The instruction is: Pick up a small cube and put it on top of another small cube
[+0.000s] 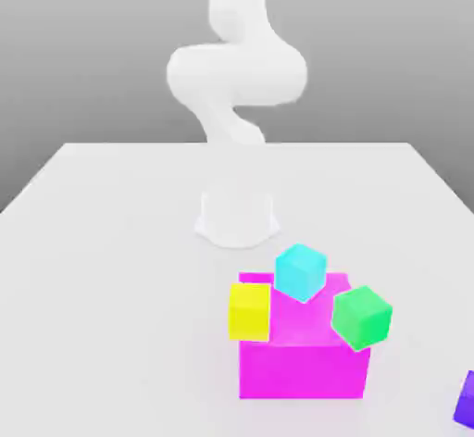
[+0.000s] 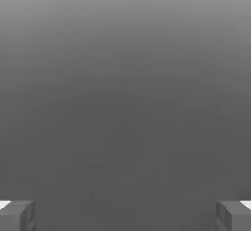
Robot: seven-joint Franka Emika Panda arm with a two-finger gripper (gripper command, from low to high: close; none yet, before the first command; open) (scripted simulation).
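Across the desk (image 1: 111, 333), with the arm (image 1: 236, 74) rising near its far edge, sits the big magenta block (image 1: 304, 372) towards the near edge, and on it the cyan cube (image 1: 300, 273) by the far edge, the green cube (image 1: 362, 317) at the exterior view's right edge and the yellow cube (image 1: 250, 312) at the left one! Down at the desk's near right corner lurks the purple cube (image 1: 467, 401), and the gripper (image 2: 125, 216) stands wide apart, nothing between its fingertips, touching nothing. Picking is the step now, surely: come straight down, square to two opposite faces, nudging no neighbour!
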